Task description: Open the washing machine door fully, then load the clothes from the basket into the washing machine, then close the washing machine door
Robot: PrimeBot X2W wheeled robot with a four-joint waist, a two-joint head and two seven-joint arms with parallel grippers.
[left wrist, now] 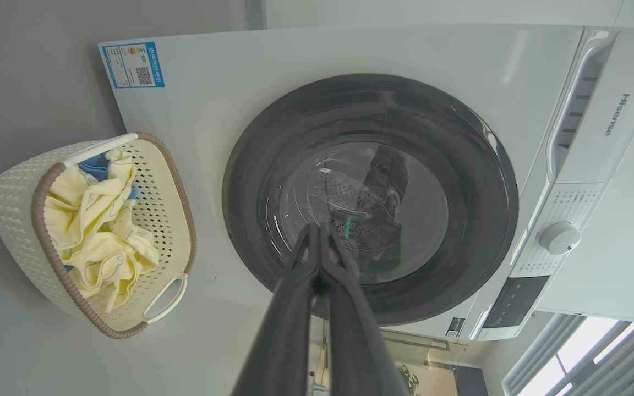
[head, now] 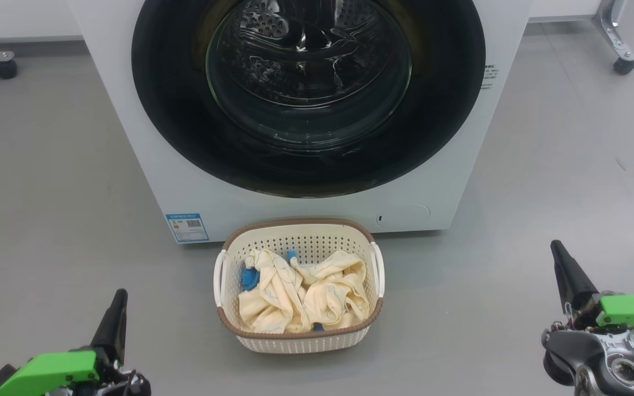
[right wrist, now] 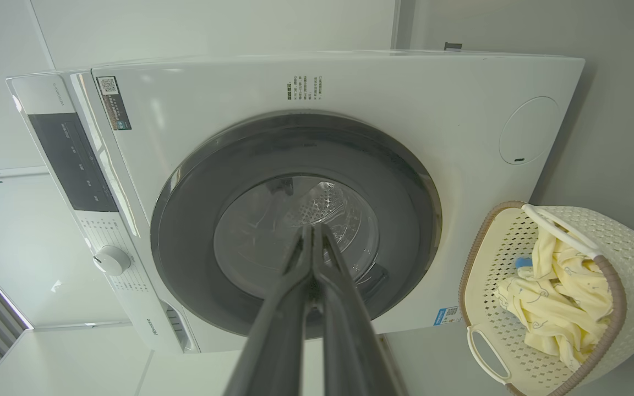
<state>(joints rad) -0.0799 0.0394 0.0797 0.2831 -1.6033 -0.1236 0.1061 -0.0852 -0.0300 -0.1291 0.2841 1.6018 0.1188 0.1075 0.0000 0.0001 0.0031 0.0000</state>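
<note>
While the left gripper (head: 120, 298) and right gripper (head: 558, 254) hang closed and empty down low, the basket (head: 300, 223) of clothes (head: 300, 297) sits just before the washing machine (head: 130, 137); its door (head: 174, 110) is shut, so best catch the rim's edge and swing it wide, clearing the basket.

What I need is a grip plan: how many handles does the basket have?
2. The left handle is on the basket's left side, the right handle opposite; none hidden.
</note>
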